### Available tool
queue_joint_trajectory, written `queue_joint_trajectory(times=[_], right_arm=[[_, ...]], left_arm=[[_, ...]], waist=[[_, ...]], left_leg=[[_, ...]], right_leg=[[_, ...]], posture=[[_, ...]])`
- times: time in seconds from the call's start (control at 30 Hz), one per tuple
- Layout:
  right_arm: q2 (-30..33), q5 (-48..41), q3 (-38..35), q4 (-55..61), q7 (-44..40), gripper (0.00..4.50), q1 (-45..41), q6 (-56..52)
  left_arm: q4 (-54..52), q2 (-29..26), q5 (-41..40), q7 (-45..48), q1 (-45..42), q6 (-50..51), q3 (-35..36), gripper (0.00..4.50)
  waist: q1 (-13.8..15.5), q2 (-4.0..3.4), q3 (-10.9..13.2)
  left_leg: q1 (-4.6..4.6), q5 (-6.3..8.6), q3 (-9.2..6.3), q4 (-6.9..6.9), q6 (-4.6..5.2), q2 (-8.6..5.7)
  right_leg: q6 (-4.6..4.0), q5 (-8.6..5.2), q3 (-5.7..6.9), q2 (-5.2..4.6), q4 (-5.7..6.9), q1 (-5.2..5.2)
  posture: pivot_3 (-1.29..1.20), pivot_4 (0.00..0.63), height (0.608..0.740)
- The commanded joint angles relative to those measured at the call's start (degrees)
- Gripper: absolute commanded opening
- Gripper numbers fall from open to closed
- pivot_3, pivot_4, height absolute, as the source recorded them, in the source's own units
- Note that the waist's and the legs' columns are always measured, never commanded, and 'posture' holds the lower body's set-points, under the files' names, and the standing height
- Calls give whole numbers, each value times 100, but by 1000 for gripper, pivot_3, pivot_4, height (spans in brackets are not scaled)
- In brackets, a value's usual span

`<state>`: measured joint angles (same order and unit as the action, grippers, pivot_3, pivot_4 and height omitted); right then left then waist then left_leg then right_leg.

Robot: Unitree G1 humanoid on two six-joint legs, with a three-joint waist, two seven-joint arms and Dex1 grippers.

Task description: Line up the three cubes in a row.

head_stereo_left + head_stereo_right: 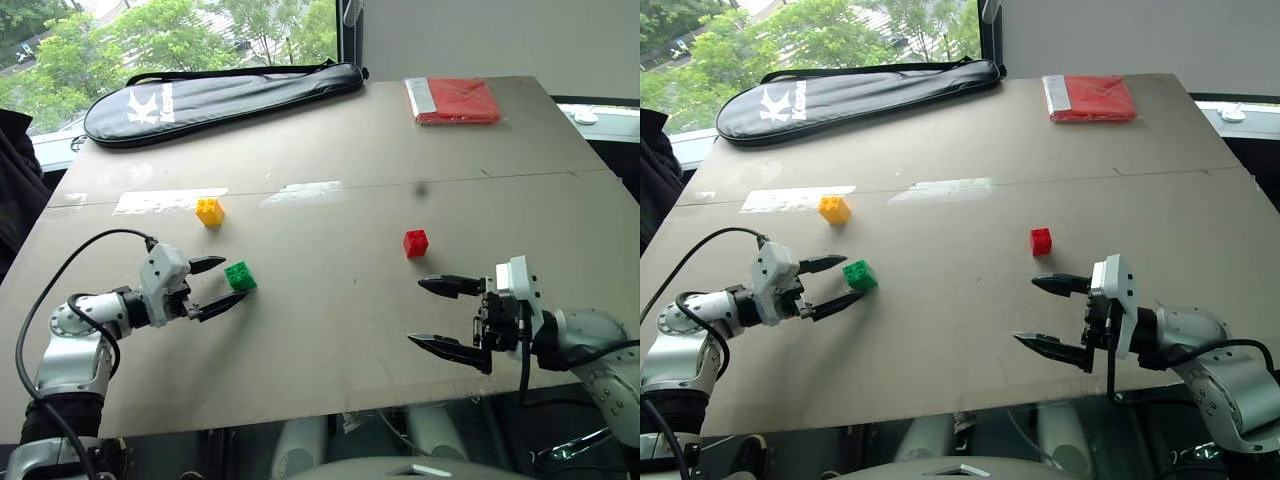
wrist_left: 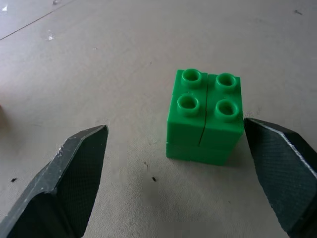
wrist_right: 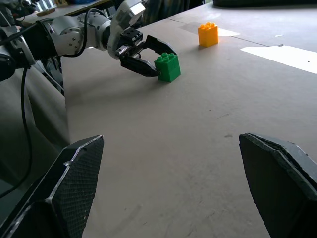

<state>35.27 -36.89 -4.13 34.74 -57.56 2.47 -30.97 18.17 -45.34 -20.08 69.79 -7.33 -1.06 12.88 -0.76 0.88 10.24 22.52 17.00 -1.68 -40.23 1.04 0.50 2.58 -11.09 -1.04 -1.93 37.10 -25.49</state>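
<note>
Green cube (image 2: 204,118) sits ungripped between the wide-open left end effector (image 1: 226,285) fingers.

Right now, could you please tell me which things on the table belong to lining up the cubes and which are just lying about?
Part of the job:
- green cube, between the open left gripper's fingers
- yellow cube
- red cube

Just lying about:
- black racket bag
- flat red packet

Green cube (image 1: 860,274) between left gripper (image 1: 836,284) spread jaws, yellow cube (image 1: 834,209) beyond, red cube (image 1: 1041,241) apart
</note>
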Motion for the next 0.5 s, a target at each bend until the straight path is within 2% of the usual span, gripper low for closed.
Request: queue_joint_trajectory(times=[0.03, 0.1, 0.27, 0.43, 0.5], right_arm=[[41, -30, -30, -3, -231, 4498, -20, 445], [48, -77, -74, -31, -261, 4500, 5, 540], [72, -133, -94, -52, -272, 4500, 76, 704], [114, -179, -172, -119, -351, 4500, 232, 882], [115, -182, -329, -254, -389, 4500, 342, 1033]], left_arm=[[518, -90, 127, 447, -337, -433, -182, 4239], [718, -48, 184, 588, -505, -607, -299, 3728], [995, 38, 265, 651, -745, -833, -450, 1336], [864, 106, 296, 670, -867, -677, -616, 1293], [559, 227, 373, 681, -1034, -550, -888, 1293]], waist=[[0, 1, 0], [16, 2, -1], [15, 3, -2], [19, 3, -2], [44, 3, -2]], left_leg=[[0, 0, 0, 0, 0, 0], [1, 0, -1, 0, 0, 2], [0, 0, -3, -3, 0, 2], [0, 0, -4, -3, 0, 1], [0, 0, -5, -4, 0, 0]], right_leg=[[1, 1, 0, -1, 0, 0], [10, 7, 1, 0, 1, -1], [11, 9, 2, -1, 5, 1], [4, 20, 2, -1, 5, 0], [6, 19, 3, -1, 7, 1]], posture=[[0, 150, 701], [0, 150, 701], [0, 150, 701], [0, 150, 701], [0, 150, 701]])
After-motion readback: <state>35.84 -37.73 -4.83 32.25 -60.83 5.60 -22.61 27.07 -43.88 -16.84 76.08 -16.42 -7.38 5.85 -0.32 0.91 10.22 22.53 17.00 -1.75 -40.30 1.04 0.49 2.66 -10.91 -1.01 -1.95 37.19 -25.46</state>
